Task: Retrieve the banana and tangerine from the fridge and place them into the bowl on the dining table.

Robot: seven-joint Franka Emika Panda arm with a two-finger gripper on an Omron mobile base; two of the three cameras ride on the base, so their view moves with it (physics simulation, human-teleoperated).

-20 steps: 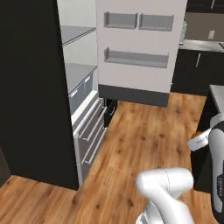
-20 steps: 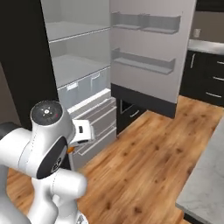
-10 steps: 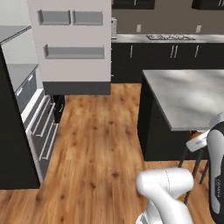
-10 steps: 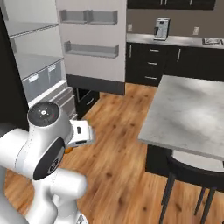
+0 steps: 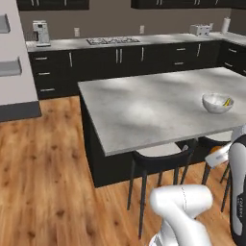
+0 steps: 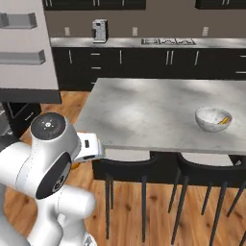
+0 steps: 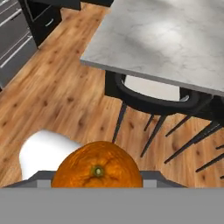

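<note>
Wood floor (image 7: 52, 87) behind, tangerine (image 7: 97, 168) clamped in pincer (image 7: 98, 181)

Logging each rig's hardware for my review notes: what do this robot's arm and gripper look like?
The arm is glossy white with rounded, bulbous links and dark grey joint bands. One joint ends in a round dark cap with small pale dots. The hand is a white boxy block carrying a small dark mark. No loose cables show.

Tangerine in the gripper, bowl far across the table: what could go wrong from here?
1. The tangerine is round and sits between the fingers with no support under it, so it might slip while the base drives.
2. The bowl stands well in from the table edge, with dark chairs tucked along the near side, so the reach may be long or the arm may clip a chair.
3. The banana already lies in the bowl; a hard drop could bounce out.
</note>
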